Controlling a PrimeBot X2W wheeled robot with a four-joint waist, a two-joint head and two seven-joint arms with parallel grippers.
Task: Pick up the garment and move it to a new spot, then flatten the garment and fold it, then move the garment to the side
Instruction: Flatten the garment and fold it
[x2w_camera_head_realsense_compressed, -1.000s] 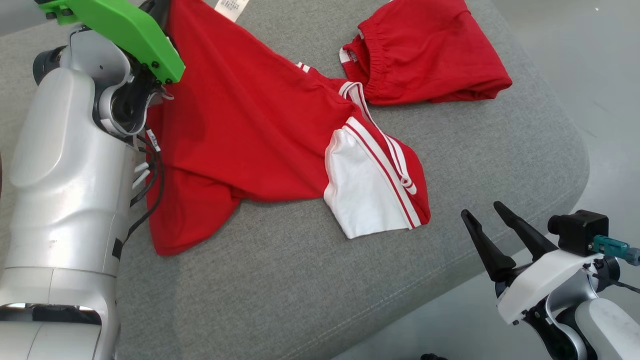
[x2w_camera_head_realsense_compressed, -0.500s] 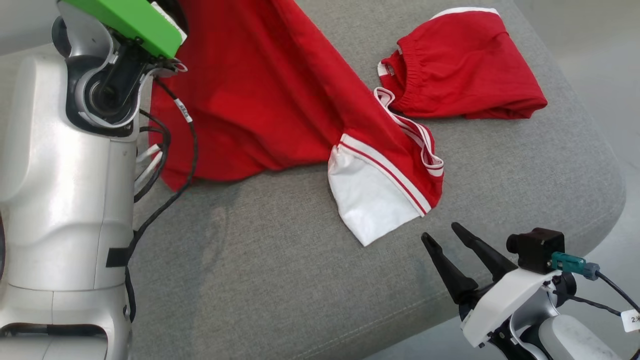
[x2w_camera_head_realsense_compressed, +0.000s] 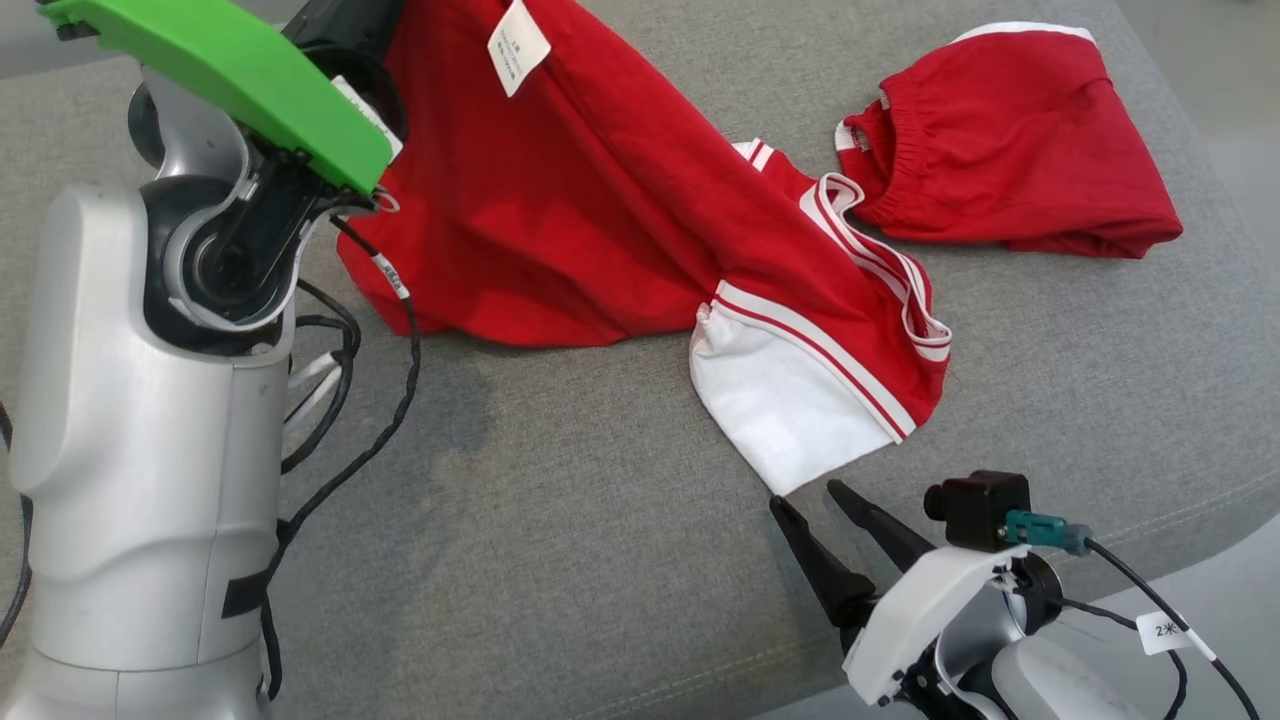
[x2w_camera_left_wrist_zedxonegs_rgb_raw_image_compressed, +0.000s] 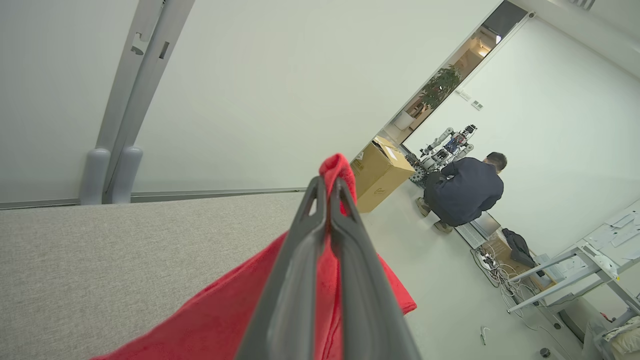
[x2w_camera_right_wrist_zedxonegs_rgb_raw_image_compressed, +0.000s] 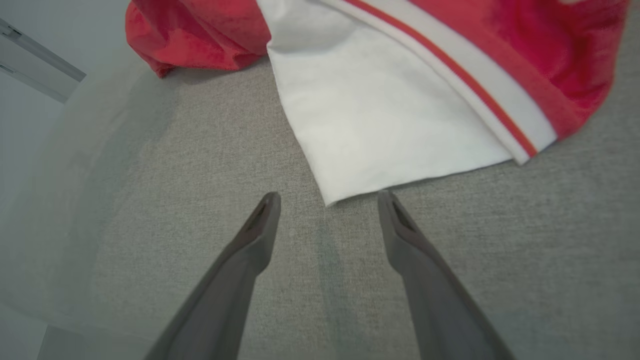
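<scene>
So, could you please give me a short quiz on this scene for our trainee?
1. True or false: the left pincer is shut on the red garment.
2. Which lies nearest the right pincer: A the white sleeve, B the red shorts, C the care label?
3. Fill in: the right pincer's jaws stand ___.
Key: 1 true; 2 A; 3 open.

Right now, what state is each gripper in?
Left gripper: shut on the red garment.
Right gripper: open, holding nothing.
</scene>
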